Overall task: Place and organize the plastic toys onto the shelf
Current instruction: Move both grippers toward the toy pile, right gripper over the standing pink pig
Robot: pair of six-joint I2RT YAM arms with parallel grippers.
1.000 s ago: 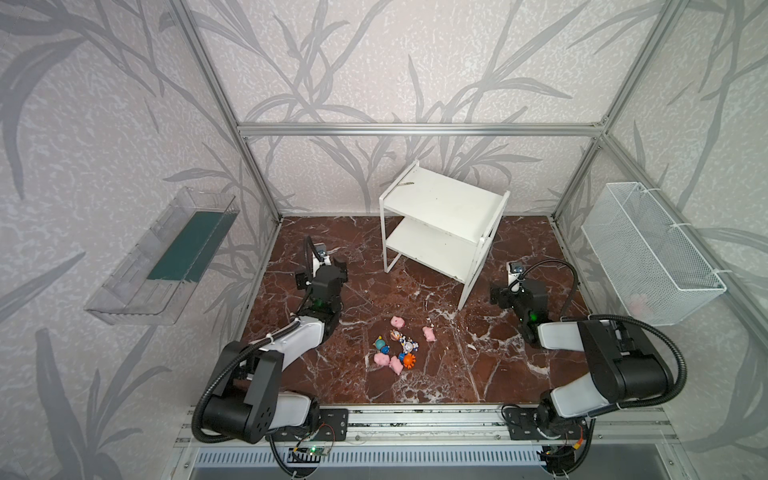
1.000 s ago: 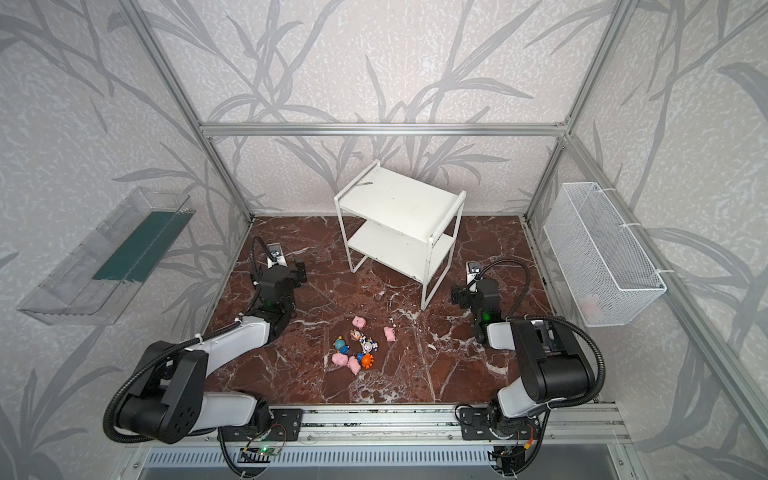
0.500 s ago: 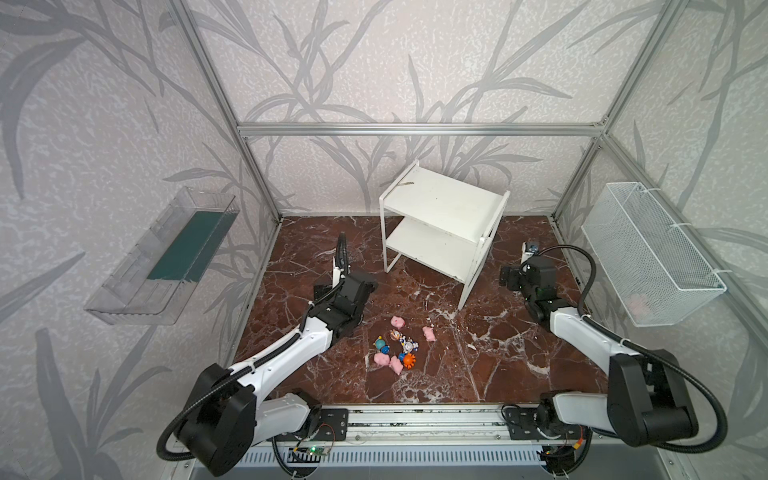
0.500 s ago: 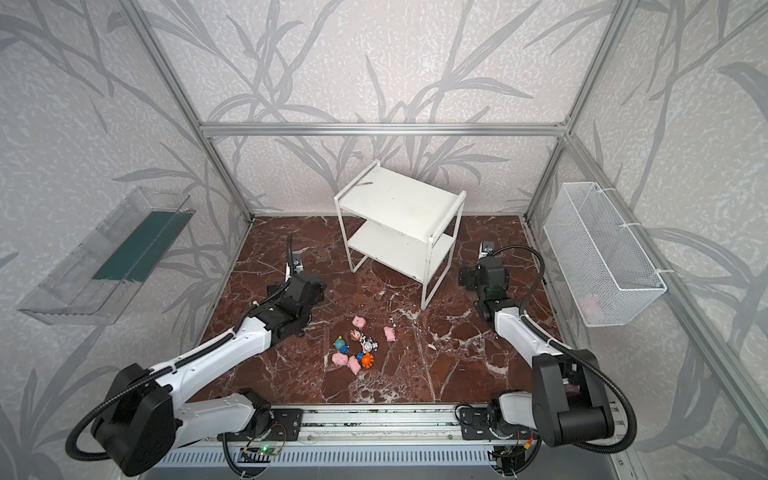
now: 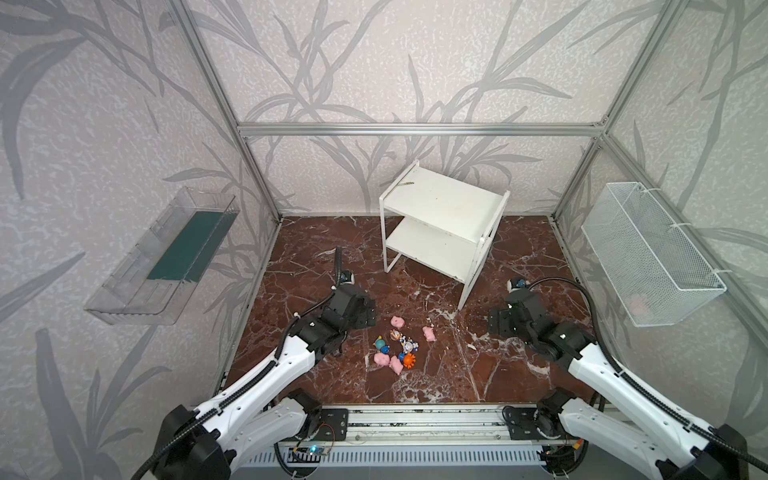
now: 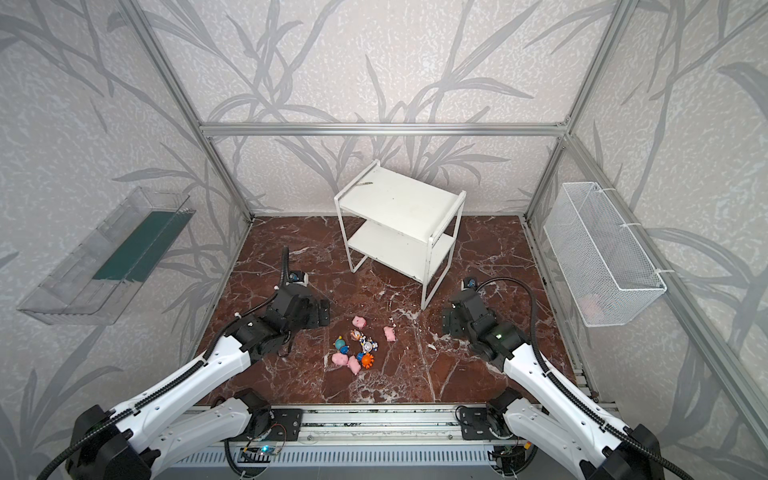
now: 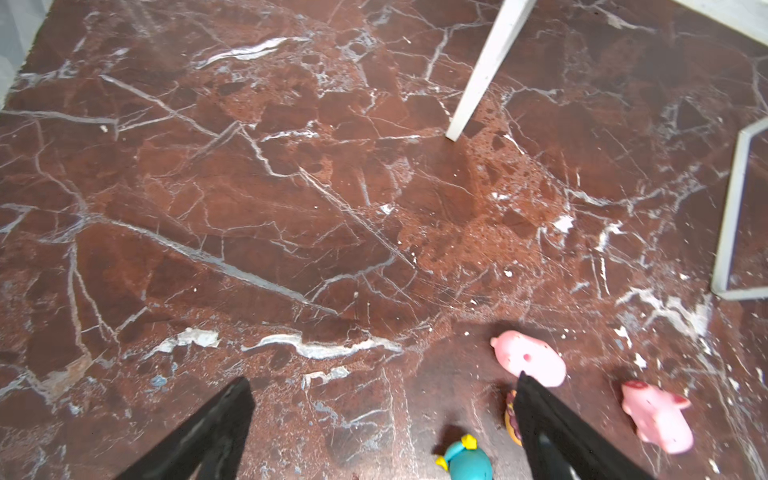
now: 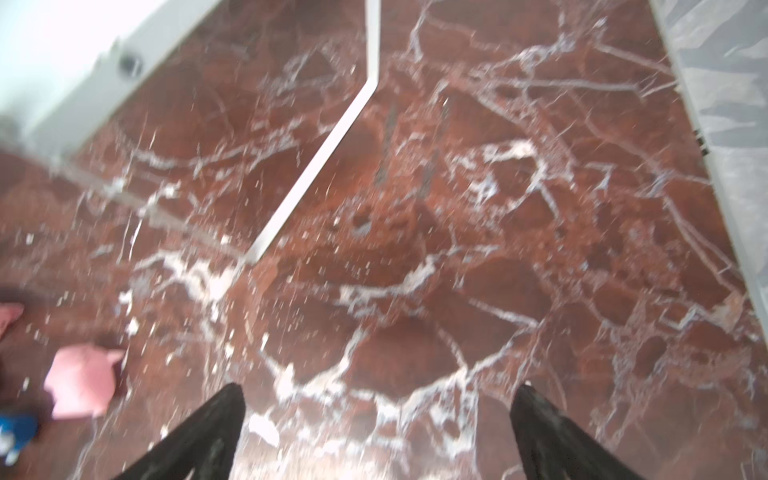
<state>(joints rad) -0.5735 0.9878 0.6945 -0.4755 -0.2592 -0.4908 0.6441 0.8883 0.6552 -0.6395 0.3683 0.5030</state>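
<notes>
Clear wall tray [image 5: 135,272] and white mesh basket [image 5: 648,249] flank the marble floor [image 5: 316,249].

Four pink pigs [image 5: 398,321] and four blue-white figurines [image 5: 409,345] lay on the floor [image 5: 457,374], eight toys in all. One white shelf [image 5: 444,199] stood there, with two boards. One clear tray [image 5: 137,286] and one wire basket [image 5: 648,257] hung on the walls, with one faint pink thing [image 5: 636,305] in the basket.

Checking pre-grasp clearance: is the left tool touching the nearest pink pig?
Apart. In both top views, bare marble floor shows between the left tool and the pink pig.
</notes>
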